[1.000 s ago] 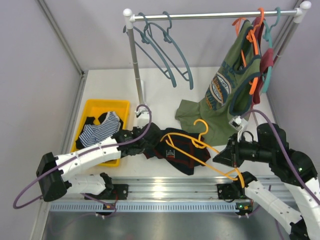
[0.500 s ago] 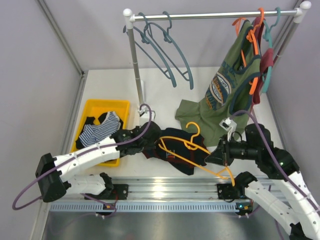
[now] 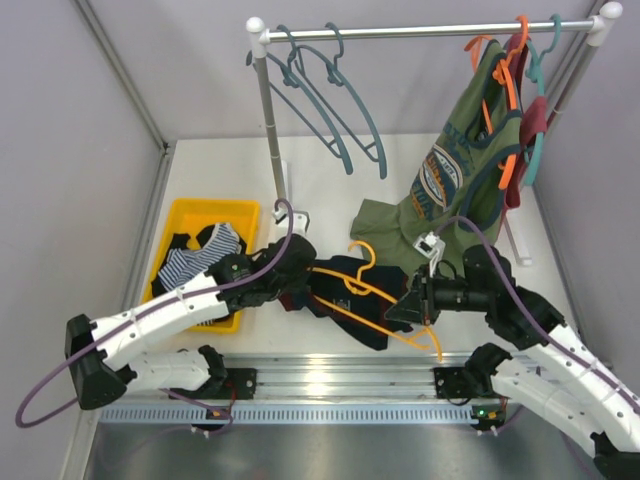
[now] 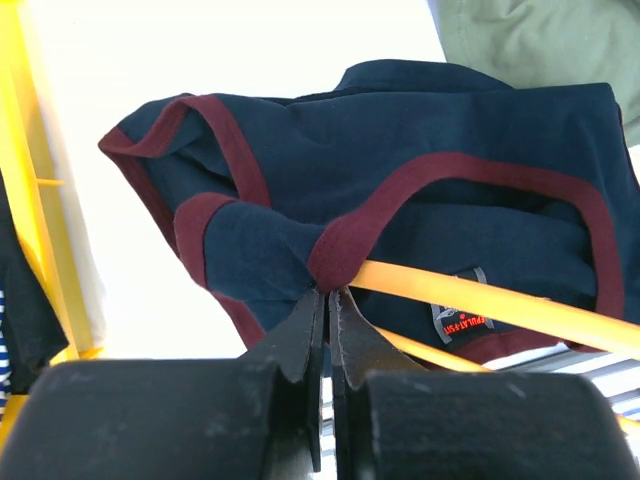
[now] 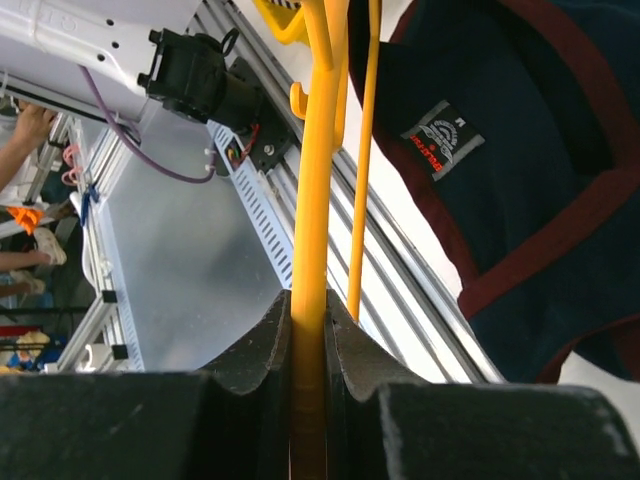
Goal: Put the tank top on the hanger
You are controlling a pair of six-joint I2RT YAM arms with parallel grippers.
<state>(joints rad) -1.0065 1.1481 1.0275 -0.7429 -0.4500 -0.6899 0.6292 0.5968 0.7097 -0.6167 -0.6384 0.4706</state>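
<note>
**Tank top: limp, zero shape. Hanger: thin, slick. Grip notes**

- Location: the tank top (image 3: 345, 298) is crumpled on the table (image 3: 330, 197) between the two arms, just right of the yellow bin (image 3: 210, 204) and in front of the hem of the olive top (image 3: 440, 180). The hanger (image 3: 372, 292) lies diagonally across it with its hook pointing away from the arm bases.
- Left gripper (image 4: 328, 296): jaws pressed together, pinching a fold of the maroon trim. In the left wrist view one hanger bar comes out from behind that same fold, so the tip looks tucked into the opening. I can't tell whether it's the neck or an armhole.
- Right gripper (image 5: 308, 312): clamped on one straight bar of the hanger, with the bar running out ahead between the fingers.
- Fabric: my read is light, soft knit. It drapes, bunches, and won't hold an opening by itself.
- Where to grip the fabric: the trim is the spot. It's doubled, thicker, and marks the edge. A pinch in the navy body likely catches both layers and shuts the opening.
- Hanger: looks light and smooth, probably springy. A one-bar grip can let it roll or flex in the jaws, and closer to the hook would give better control.
- Risk: wide armholes on slick plastic, so the strap could slide off the shoulder.
</note>
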